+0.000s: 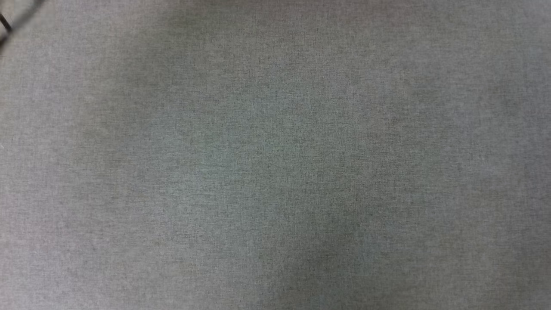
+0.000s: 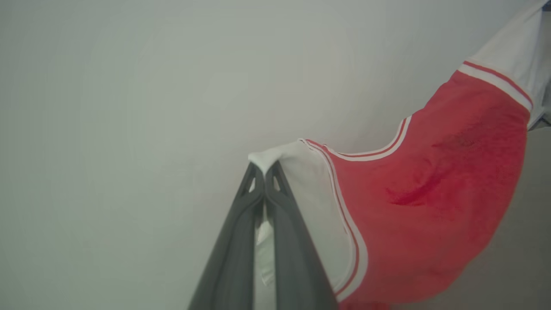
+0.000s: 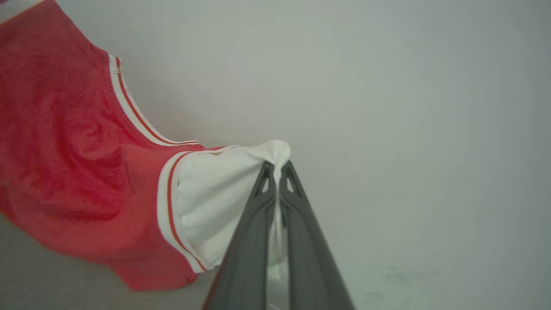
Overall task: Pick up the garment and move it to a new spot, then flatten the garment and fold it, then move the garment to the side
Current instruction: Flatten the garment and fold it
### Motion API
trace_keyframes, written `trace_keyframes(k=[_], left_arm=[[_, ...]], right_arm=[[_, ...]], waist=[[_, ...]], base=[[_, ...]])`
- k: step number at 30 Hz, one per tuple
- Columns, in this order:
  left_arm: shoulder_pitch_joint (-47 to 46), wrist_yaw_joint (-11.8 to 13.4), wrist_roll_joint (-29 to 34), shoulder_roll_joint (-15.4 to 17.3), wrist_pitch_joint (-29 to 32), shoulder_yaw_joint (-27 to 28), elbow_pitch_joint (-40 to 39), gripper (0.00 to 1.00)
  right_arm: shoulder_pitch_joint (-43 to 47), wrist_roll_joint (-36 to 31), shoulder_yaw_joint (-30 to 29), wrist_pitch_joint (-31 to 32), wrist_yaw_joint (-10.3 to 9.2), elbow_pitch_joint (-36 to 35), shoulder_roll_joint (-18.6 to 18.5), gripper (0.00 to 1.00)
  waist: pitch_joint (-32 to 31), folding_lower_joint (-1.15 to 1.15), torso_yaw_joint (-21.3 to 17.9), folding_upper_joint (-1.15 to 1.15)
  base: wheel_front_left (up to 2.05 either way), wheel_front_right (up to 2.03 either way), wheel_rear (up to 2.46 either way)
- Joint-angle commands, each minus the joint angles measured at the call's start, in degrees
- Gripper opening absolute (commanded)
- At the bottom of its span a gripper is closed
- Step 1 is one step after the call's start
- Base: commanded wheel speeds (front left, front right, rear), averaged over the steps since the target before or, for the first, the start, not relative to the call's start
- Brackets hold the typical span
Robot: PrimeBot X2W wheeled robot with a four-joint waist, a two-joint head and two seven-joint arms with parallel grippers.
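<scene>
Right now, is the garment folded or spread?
Spread, not folded: the garment sags between left gripper and right gripper, each shut on a white sleeve.

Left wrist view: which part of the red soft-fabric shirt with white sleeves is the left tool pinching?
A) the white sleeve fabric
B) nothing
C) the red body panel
A: the left tool is shut on a bunch of white sleeve fabric, and the red soft-fabric shirt hangs beside it.

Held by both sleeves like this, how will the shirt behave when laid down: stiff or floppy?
Likely floppy: the garment sags between the left gripper and right gripper. Probably light, since small pinches of white sleeve carry it. It may crumple when set down.
</scene>
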Motion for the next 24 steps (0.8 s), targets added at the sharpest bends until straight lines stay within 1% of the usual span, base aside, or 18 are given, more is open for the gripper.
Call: trace_keyframes(k=[1,6,11,13,16,21,24], left_arm=[[1.77,-0.04,-0.56,0.20,-0.75,-0.04,0.35,0.00],[11.72,-0.34,-2.91,1.37,-4.00,-1.84,0.66,0.00],[23.53,-0.34,-5.25,3.16,-7.00,-3.33,-0.75,0.00],[28.51,0.24,-6.26,4.24,-7.95,-3.63,-2.28,0.00],[36.62,1.60,-7.76,6.77,-8.86,-4.34,-5.27,0.00],[50.12,5.37,-11.28,11.07,-9.66,-5.09,-12.26,0.00],[57.70,8.13,-13.47,13.79,-9.88,-5.73,-17.35,0.00]], right_arm=[[1.57,0.55,0.56,-0.70,-0.08,0.52,0.26,0.00],[10.69,4.16,5.27,-4.31,-0.08,2.19,1.41,0.00],[20.75,8.17,10.51,-7.26,-0.08,1.30,0.66,0.00],[24.81,9.82,11.95,-8.23,-0.08,0.44,0.25,0.00],[30.50,11.76,13.95,-9.73,-0.08,-1.31,-0.64,0.00],[40.74,14.69,15.54,-11.71,-0.08,-5.26,-4.00,0.00],[47.44,15.96,14.85,-12.56,-0.08,-7.30,-6.39,0.00]], waist=[[-0.22,-0.01,-0.06,0.00],[-2.22,-0.01,-0.27,0.00],[-5.60,-0.01,-0.11,0.00],[-7.14,-0.01,-0.14,0.00],[-9.46,-0.01,-0.49,0.00],[-13.51,-0.01,-0.84,0.00],[-16.03,-0.01,-1.00,0.00]], base=[[0.00,0.00,0.00],[0.00,0.00,0.00],[0.00,0.00,0.00],[0.00,0.00,0.00],[0.00,0.00,0.00],[0.00,0.00,0.00],[0.00,0.00,0.00]])
